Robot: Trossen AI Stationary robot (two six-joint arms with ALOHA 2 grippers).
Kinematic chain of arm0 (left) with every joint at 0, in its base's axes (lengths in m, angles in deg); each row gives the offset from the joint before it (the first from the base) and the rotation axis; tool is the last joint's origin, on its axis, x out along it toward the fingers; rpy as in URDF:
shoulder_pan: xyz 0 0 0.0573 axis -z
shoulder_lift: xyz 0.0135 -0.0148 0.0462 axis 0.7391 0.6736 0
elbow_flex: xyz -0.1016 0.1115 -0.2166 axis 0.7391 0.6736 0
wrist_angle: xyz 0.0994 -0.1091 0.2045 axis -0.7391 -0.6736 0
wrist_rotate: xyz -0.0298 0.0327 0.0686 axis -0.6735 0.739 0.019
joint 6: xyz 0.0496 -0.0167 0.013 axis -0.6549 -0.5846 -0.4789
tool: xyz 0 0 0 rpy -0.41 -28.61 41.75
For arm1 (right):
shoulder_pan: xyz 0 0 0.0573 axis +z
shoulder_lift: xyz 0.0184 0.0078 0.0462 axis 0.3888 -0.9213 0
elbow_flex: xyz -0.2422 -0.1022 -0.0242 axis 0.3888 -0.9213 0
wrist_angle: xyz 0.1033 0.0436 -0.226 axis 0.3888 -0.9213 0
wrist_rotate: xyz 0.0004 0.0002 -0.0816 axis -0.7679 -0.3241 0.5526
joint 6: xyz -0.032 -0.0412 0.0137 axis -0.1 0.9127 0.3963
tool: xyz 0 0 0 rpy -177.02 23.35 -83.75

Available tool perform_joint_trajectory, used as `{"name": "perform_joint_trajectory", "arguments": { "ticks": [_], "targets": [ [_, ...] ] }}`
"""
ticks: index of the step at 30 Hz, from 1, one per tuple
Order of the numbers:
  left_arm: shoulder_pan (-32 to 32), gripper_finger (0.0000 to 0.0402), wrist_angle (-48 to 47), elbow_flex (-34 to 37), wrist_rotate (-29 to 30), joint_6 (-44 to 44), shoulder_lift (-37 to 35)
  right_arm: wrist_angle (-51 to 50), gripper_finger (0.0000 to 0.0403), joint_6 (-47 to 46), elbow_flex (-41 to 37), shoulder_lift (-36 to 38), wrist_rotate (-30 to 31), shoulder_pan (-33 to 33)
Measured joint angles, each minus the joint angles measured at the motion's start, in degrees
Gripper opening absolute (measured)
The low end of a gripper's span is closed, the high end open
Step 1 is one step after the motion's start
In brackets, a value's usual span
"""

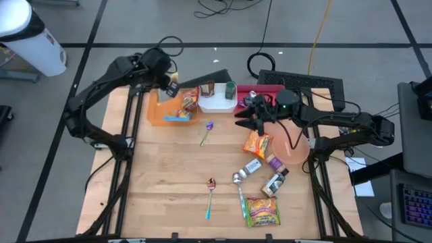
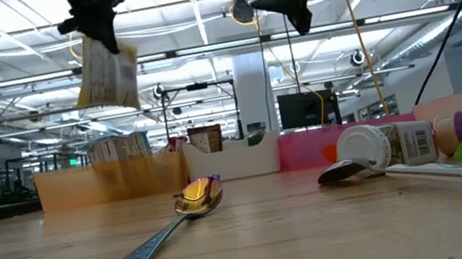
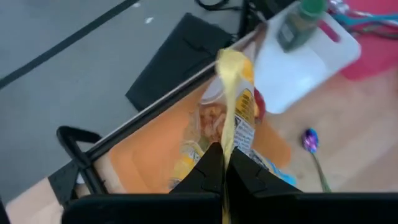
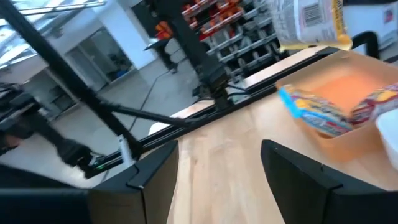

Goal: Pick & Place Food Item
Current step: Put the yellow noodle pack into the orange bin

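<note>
A pale yellow food packet point(image 2: 107, 75) hangs in the air over the orange tray point(image 1: 162, 116) at the table's far left. My left gripper point(image 2: 103, 23) is shut on the packet. The tray holds other packets point(image 4: 314, 109). My right gripper point(image 1: 251, 120) stands open above the table's middle right, pointing level toward the left, with nothing between its fingers point(image 4: 158, 177). An orange packet point(image 1: 258, 143) lies flat on the table below it, beside a pink plate point(image 1: 297, 152). My left gripper pinches the packet's upper edge point(image 3: 227, 144) between its two fingers, coming from above and slanting down. The packet hangs below the fingers, seen edge-on in the left wrist view. It is lifted clear above the orange tray.
A white container point(image 1: 217, 102) with a green-capped bottle and a pink tray point(image 1: 266, 90) stand along the far edge. Spoons point(image 1: 206, 133) point(image 1: 210, 197) point(image 1: 239, 192), small bottles point(image 1: 273, 181) and a green-yellow packet point(image 1: 263, 212) lie on the near right wood.
</note>
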Motion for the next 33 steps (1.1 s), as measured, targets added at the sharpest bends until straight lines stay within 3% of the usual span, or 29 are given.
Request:
{"name": "perform_joint_trajectory", "arguments": {
  "ticks": [21,33],
  "targets": [
    [-2.1,0.0001,1.9,0.1,5.5,15.1,11.4,-1.3,0.0224,0.5,0.0,0.0,0.6,0.0],
    [-1.0,0.0001,1.3,0.1,13.2,22.0,17.3,-1.9,0.0224,1.7,0.0,0.0,0.6,0.0]
  ]
}}
